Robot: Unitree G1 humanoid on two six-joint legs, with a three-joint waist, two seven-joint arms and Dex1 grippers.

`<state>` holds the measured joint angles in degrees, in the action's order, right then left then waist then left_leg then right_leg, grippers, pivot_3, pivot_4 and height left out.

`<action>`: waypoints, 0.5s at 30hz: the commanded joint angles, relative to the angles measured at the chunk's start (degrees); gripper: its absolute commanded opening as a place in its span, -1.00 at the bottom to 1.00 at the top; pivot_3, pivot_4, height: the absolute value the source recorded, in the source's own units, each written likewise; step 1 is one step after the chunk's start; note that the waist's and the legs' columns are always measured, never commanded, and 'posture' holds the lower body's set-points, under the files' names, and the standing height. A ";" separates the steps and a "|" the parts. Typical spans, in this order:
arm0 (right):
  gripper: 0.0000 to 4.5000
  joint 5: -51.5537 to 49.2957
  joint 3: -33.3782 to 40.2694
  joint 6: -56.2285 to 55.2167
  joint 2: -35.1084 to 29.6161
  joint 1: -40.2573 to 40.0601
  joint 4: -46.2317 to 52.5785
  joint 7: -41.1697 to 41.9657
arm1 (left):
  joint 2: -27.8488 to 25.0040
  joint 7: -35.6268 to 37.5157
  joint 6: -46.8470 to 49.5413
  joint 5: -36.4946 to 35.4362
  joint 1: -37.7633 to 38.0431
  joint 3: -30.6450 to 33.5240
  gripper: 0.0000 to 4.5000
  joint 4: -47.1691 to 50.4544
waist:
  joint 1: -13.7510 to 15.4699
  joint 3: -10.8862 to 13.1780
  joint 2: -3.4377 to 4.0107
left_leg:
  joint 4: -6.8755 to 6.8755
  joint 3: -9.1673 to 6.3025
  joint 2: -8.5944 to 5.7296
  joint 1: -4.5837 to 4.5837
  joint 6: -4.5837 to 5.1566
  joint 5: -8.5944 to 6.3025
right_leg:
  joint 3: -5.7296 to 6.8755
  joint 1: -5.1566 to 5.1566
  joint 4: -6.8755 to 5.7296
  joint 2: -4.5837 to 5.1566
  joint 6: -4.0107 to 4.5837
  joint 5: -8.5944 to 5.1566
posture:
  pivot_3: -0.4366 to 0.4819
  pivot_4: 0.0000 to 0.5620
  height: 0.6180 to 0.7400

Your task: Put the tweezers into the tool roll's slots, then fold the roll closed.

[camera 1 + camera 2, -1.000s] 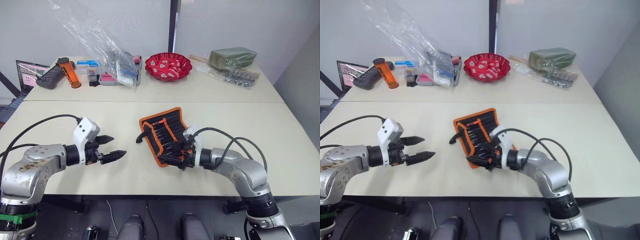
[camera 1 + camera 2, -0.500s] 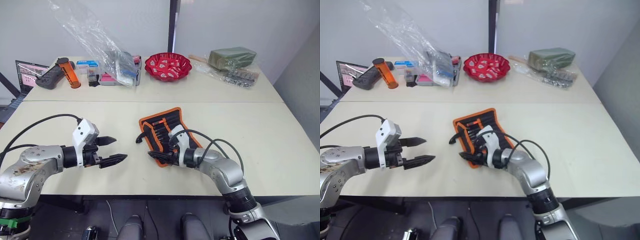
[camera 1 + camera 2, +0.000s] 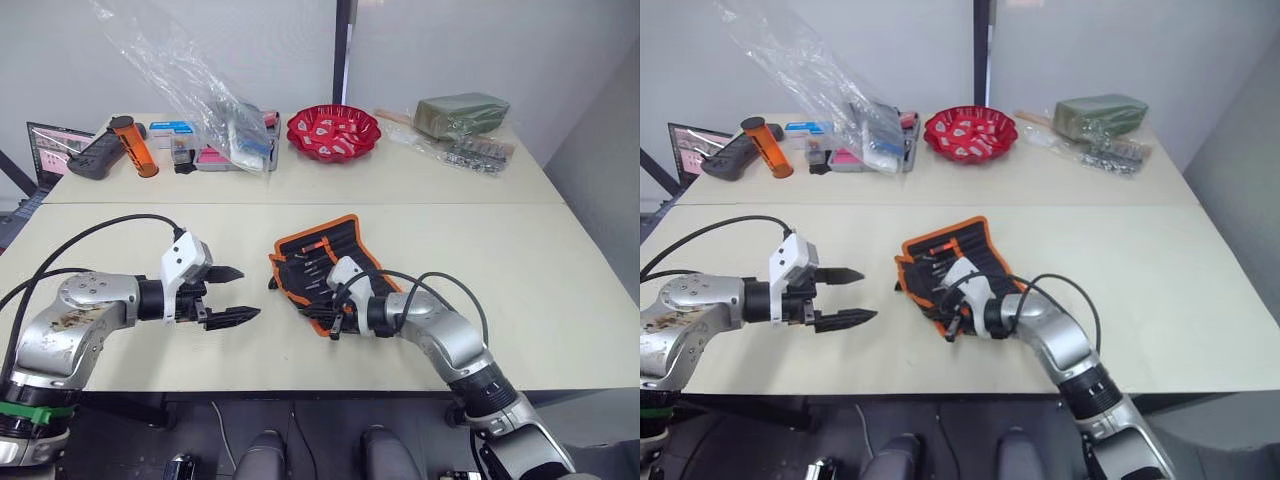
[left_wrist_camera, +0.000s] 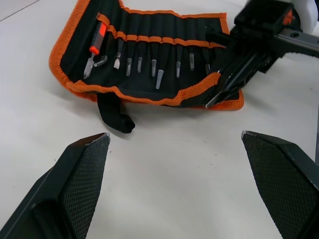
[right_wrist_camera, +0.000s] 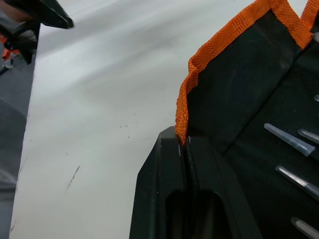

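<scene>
Both hands sit low over the counter (image 3: 520,300). Right hand (image 3: 332,322) pinches the tool roll (image 3: 325,268) edging, apparently lifting it. Left hand (image 3: 237,296) hangs spread, nearby.

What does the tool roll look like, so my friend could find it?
On the near table, look between the two robot arms. The tool roll lies flat there, black fabric with bright orange edging and silver tool tips in a row. The right gripper pinches its edge.

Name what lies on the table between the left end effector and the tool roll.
In the left wrist view, bare table and the roll's black tie cord lie between the open left end effector and the tool roll.
</scene>
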<state>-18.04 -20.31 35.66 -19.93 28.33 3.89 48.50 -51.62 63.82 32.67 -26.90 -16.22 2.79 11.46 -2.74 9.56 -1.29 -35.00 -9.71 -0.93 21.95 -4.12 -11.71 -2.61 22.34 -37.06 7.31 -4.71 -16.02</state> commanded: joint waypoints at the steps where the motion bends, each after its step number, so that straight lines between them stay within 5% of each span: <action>1: -0.99 -0.51 1.20 -0.98 -1.77 0.55 1.67 2.58 | -1.21 2.23 -3.93 2.18 -1.98 -0.91 1.00 -1.39 | 0.01 0.00 0.00 | 0.00 0.00 0.00 0.00 0.00 0.00 | 0.00 0.00 0.00 0.00 0.00 0.00 | -0.05 -0.47 1.00; 8: -0.99 -0.07 0.77 -1.36 -8.25 0.79 3.42 8.95 | -0.76 4.27 -10.86 8.39 -5.51 -5.81 1.00 -5.80 | 0.17 0.00 0.00 | -0.04 0.00 0.00 0.03 0.00 0.00 | 0.00 -0.02 0.02 0.00 -0.01 -0.01 | -0.05 -0.47 1.00; 15: -0.99 4.81 2.03 -8.71 -17.04 0.64 0.67 12.77 | 1.29 5.82 -9.70 7.33 -8.02 -7.11 1.00 -6.12 | 0.18 0.00 -0.01 | -0.08 0.00 0.00 0.07 0.00 0.00 | 0.02 -0.01 0.03 0.00 -0.14 -0.08 | -0.05 -0.47 1.00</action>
<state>-14.69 -19.80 30.07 -35.84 28.52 4.91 60.55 -50.47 69.04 22.20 -18.29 -23.78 -4.74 3.89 -2.55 9.56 -1.30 -35.08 -9.70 -0.93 22.02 -4.11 -11.71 -2.59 22.33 -37.04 7.31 -4.86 -16.10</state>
